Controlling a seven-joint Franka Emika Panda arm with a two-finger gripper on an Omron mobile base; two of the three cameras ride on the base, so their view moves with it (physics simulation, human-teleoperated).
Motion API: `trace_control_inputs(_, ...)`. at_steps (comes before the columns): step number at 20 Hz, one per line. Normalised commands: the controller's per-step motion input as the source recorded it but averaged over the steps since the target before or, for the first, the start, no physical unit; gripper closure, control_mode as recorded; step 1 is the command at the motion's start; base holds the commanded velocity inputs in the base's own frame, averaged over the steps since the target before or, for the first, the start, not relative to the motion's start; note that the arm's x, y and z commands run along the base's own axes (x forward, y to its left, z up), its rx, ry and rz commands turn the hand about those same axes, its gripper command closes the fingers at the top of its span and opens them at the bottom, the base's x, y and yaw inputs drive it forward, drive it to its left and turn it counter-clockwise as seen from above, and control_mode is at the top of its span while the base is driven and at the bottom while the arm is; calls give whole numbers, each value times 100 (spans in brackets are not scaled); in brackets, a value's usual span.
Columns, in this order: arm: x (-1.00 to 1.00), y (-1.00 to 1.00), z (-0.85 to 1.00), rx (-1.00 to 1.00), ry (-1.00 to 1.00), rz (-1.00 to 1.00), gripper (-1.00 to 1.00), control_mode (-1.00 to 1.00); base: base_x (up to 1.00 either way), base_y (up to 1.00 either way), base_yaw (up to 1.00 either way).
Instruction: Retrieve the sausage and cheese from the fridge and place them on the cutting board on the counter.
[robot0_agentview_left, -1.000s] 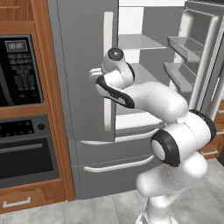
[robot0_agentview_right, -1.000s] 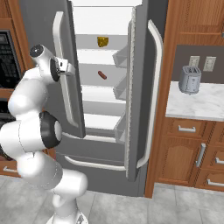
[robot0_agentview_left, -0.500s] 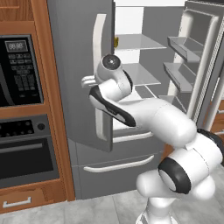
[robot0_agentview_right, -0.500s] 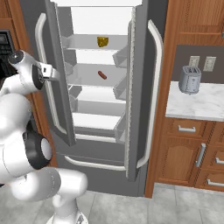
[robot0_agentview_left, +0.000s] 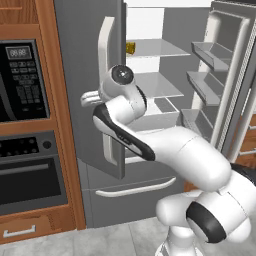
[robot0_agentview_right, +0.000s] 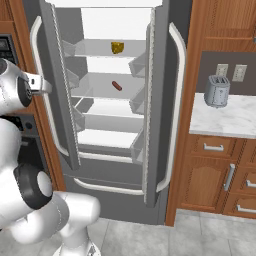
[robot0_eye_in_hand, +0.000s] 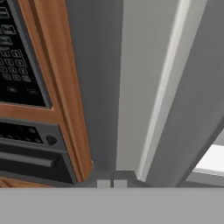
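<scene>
The fridge (robot0_agentview_left: 85, 40) (robot0_agentview_right: 100, 175) stands with both doors open. On its top glass shelf sits the yellow-orange cheese (robot0_agentview_right: 117, 47) (robot0_agentview_left: 130, 48), and the dark reddish sausage (robot0_agentview_right: 116, 85) lies one shelf lower. My gripper (robot0_agentview_left: 86, 98) (robot0_agentview_right: 45, 86) (robot0_eye_in_hand: 109, 183) is shut with nothing between its fingers. It is outside the open left door, just left of that door's pale handle (robot0_agentview_left: 106, 60), well away from the shelves. In the hand view the grey door (robot0_eye_in_hand: 96, 87) runs upward ahead of the gripper. The cutting board and the counter are out of view.
A black microwave (robot0_agentview_left: 20, 80) and oven (robot0_agentview_left: 30, 175) sit in wood cabinetry close on the gripper's left. The right door (robot0_agentview_left: 225, 90) with its bins stands open. A toaster (robot0_agentview_right: 217, 91) is on a wall worktop (robot0_agentview_right: 225, 117) right of the fridge.
The left fridge door has swung wider open as my arm swept left with it. The gripper's fingers have stayed shut.
</scene>
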Motion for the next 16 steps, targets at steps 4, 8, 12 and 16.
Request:
trace_control_inputs(4, -48, -6, 29, 1, -2, 2, 100, -100, 0, 0, 0)
trace_control_inputs(8, -43, -45, 17, 0, -1, 0, 100, -100, 0, 0, 0)
trace_control_inputs(12, -16, -55, 11, 0, -1, -7, -100, -100, 0, 0, 0)
trace_control_inputs(16, 0, -52, 10, 1, 0, -15, -100, -100, 0, 0, 0)
